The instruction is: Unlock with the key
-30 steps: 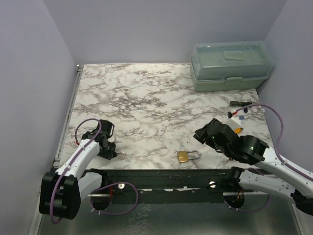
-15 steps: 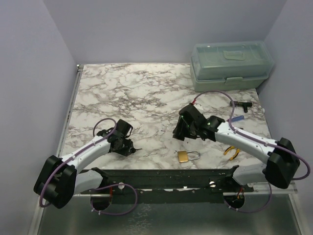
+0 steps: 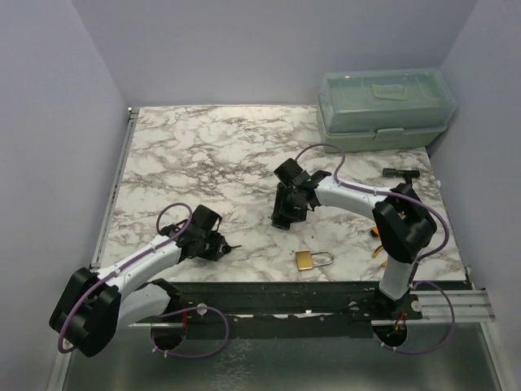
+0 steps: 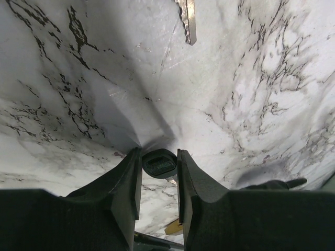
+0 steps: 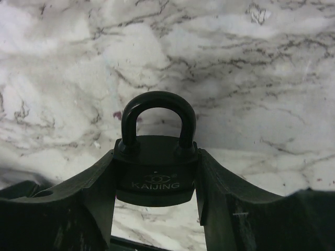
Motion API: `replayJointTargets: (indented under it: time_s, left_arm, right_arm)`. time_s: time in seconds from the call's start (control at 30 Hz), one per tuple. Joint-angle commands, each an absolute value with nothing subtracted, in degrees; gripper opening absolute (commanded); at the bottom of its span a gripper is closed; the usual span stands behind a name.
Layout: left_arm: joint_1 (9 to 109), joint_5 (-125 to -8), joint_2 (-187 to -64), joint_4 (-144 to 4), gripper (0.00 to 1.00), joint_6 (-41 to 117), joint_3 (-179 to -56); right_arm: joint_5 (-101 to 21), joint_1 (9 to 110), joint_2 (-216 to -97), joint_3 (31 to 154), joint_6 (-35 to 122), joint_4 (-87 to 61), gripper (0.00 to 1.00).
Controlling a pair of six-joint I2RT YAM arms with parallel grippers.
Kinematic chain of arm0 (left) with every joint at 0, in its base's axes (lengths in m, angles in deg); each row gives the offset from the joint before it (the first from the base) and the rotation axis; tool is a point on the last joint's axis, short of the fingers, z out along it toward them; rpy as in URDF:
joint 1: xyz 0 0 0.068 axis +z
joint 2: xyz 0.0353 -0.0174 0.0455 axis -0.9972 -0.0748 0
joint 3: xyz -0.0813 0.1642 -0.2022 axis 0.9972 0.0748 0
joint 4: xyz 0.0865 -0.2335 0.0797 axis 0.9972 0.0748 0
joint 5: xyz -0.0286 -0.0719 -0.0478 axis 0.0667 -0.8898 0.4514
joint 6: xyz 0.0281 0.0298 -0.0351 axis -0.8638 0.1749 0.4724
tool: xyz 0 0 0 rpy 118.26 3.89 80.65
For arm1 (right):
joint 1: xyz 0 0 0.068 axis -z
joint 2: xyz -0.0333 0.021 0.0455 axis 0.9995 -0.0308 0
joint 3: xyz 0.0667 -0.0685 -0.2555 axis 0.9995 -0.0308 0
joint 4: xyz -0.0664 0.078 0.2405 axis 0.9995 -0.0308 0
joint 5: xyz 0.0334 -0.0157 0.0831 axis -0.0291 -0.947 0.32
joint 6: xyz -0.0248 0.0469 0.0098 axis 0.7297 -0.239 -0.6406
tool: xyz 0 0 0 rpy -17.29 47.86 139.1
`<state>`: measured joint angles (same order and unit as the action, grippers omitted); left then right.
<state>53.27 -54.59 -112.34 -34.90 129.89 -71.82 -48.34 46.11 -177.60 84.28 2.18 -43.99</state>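
My right gripper (image 3: 285,215) is shut on a black padlock (image 5: 155,178) marked KAIJING. It grips the body by both sides, with the closed shackle (image 5: 158,102) pointing away over the marble table (image 3: 212,155). My left gripper (image 3: 220,245) is shut on the black head of a key (image 4: 158,163) near the table's front left. A silver key blade (image 4: 187,23) shows at the top edge of the left wrist view, apart from the head. The two grippers are about a hand's width apart, left of the table's middle front.
A brass padlock (image 3: 312,260) lies on the table near the front edge, between the arms. A pale green toolbox (image 3: 383,110) stands at the back right. Small black (image 3: 400,173) and orange (image 3: 379,249) items lie by the right edge.
My right gripper has swung left and inward with the black padlock. My left gripper has moved right toward the middle with the key.
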Motion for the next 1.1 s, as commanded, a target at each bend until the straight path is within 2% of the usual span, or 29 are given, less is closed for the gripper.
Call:
replayJointTargets:
  time_s: [0.0, 0.1, 0.17, 0.6, 0.8, 1.07]
  left_arm:
    - [52.5, -55.1, -109.6, -34.3, 0.16, 130.6, -68.2]
    - [52.5, -55.0, -107.0, -34.3, 0.15, 130.7, -66.6]
    - [52.6, -55.1, -105.5, -34.3, 0.15, 130.7, -65.6]
    - [52.5, -56.0, -100.0, -33.5, 0.15, 130.1, -63.6]
    - [52.6, -56.6, -96.8, -33.3, 0.15, 129.3, -63.0]
    - [52.6, -59.8, -93.6, -32.3, 0.15, 128.1, -64.8]
  right_arm:
    - [-46.8, 47.1, -182.3, 89.6, 2.7, -46.1, 0.09]
    - [-47.0, 47.2, -184.7, 91.5, 2.1, -47.4, 0.29]
    - [-47.1, 47.2, -185.9, 92.6, 1.9, -48.1, 0.38]
    - [-48.8, 47.2, -185.1, 95.3, 0.6, -51.8, 0.77]
    - [-46.2, 47.0, -176.9, 91.0, 4.3, -46.9, 0.79]
    - [-27.4, 44.3, -154.4, 66.5, 3.8, -15.2, 0.78]
